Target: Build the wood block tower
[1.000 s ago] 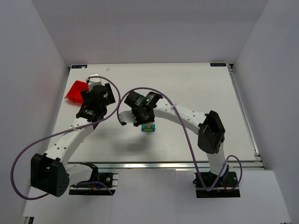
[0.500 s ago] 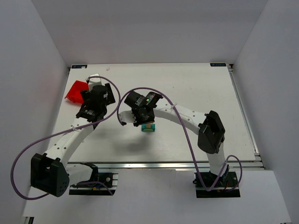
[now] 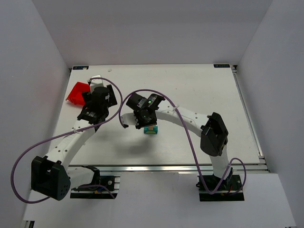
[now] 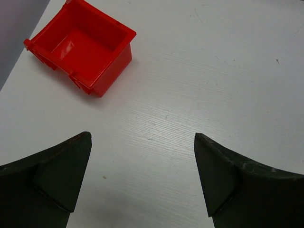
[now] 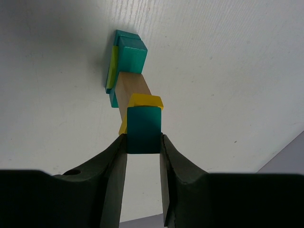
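Observation:
The wood block tower (image 3: 151, 129) stands near the table's middle, mostly under my right gripper (image 3: 148, 124). In the right wrist view the tower (image 5: 129, 85) has a teal base, a tan and yellow middle, and a teal top block (image 5: 143, 129). My right gripper (image 5: 143, 142) is shut on that teal top block, which rests on the yellow block. My left gripper (image 4: 142, 142) is open and empty above bare table, near the red bin (image 4: 80, 45).
The red plastic bin (image 3: 77, 92) lies empty at the table's far left, just beyond my left gripper (image 3: 95, 102). Purple cables loop over both arms. The table's right edge (image 3: 247, 114) lies far from the tower.

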{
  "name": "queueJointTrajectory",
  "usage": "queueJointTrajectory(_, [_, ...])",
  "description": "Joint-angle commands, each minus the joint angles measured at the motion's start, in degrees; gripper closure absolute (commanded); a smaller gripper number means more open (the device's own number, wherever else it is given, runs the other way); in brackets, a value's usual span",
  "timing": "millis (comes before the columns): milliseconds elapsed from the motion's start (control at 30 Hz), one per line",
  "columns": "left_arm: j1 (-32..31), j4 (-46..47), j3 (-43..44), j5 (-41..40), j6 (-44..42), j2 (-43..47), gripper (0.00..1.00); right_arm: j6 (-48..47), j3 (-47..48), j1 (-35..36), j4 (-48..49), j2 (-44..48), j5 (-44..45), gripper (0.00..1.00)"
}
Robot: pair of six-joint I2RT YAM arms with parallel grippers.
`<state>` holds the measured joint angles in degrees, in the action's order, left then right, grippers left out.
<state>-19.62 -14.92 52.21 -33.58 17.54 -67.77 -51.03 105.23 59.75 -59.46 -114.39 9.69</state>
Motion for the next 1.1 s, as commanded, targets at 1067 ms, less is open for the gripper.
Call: queueJointTrajectory(1067, [0.1,1.0,-0.5,1.1,-0.5,1.7,0.02,0.9,3.7,0.2,1.4,-0.2,-0.6,0.49])
